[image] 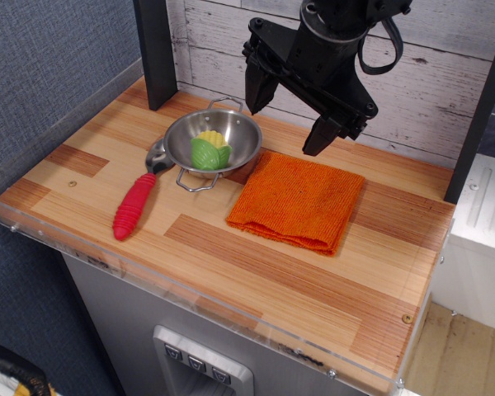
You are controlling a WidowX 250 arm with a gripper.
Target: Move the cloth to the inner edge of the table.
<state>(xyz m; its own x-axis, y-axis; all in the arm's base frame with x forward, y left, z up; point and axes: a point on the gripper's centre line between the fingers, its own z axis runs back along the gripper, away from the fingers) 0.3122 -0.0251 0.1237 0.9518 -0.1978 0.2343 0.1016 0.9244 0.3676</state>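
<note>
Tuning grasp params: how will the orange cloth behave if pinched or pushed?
The cloth looks like a thick ribbed knit, folded, so probably floppy: a pinch would likely lift one layer and drape. Pushed, it may bunch rather than slide on the table. The end effector hangs open above it.

Orange cloth [297, 200] flat on table [231, 256], spread-fingered hand [290, 115] above.

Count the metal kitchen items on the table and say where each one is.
2: a steel bowl holding a toy corn cob, left of the orange cloth; and a red-handled spoon at the bowl's left. Nothing seems hidden.
</note>
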